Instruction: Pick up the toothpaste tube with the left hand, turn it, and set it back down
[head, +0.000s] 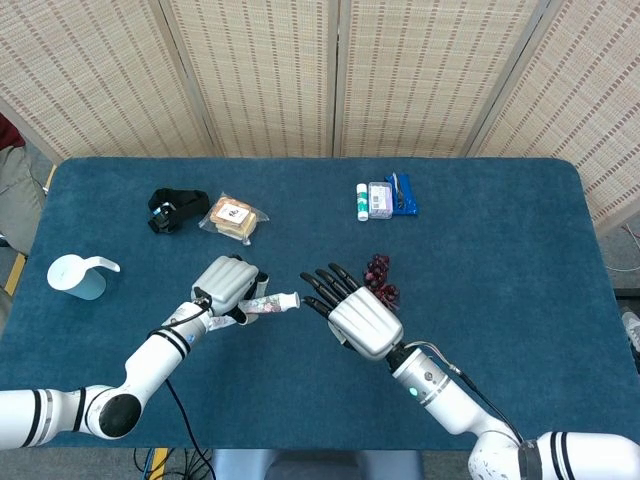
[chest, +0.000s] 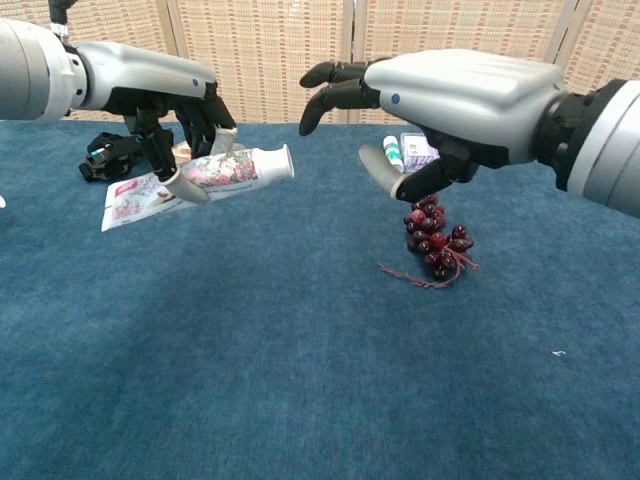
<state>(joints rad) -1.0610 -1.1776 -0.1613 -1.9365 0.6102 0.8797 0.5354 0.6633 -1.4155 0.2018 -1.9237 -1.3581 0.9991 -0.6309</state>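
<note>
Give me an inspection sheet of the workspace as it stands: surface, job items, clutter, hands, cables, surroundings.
Surface: blue cloth table, flat.
Job's things: toothpaste tube held off the table, cap pointing toward the right hand.
Clutter: grapes; lip balm, small box and blue packet at the back; wrapped snack; black strap; white dispenser.
Hands: left hand grips the tube; right hand holds nothing, fingers spread near the cap.
Cables: black cable below the left arm, at the table's front edge.
Surroundings: woven folding screens behind the table.
</note>
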